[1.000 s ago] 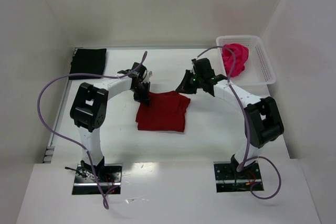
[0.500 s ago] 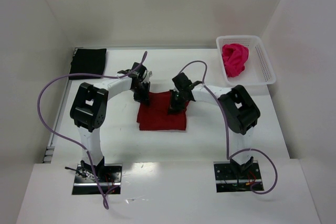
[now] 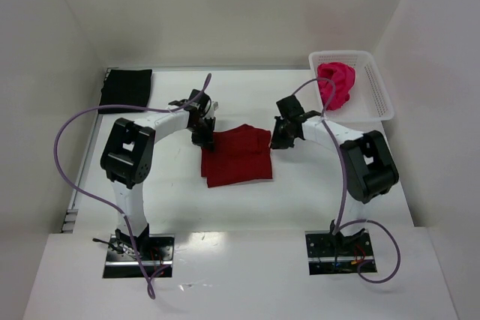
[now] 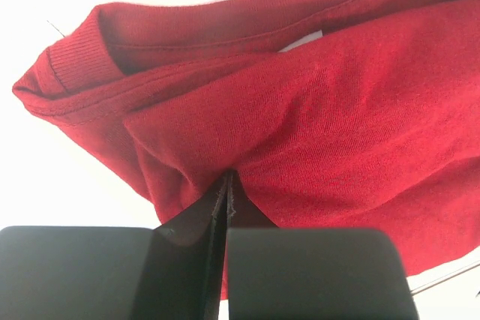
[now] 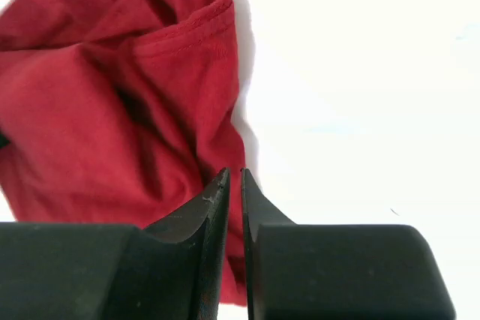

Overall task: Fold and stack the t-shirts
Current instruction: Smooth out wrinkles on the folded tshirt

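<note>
The white bench [image 3: 315, 192] carries the same things as a second ago, but the dark crimson red cloth t-shirt [image 3: 236, 157] at its middle has moved. It has slid a little toward the right edge and turned slightly, so its near edge now runs at a slant. It lies as a compact, roughly rectangular fold with some rumpling along its far side.

The white plastic lattice basket [image 3: 379, 95] in the far right corner has not moved, and the bright magenta-pink cloth t-shirt [image 3: 335, 85] is still crumpled inside it. The folded black cloth t-shirt [image 3: 126, 89] lies flat in the far left corner.

The right end effector [image 3: 281, 136] was near the basket a second ago and over the crimson shirt's right part half a second ago. It has now drawn back to that shirt's right edge. Its fingers are pressed almost together, and red cloth shows between them. The left end effector [image 3: 202, 136] has kept its place at the shirt's far left corner, with its fingers pinching a gather of red cloth.

I judge that the crimson shirt's fold is being tidied and is close to done. Stacking it is not yet done, and the pink shirt is still unfolded.

No brand, label or readable writing shows on any shirt, the basket or the arms.
</note>
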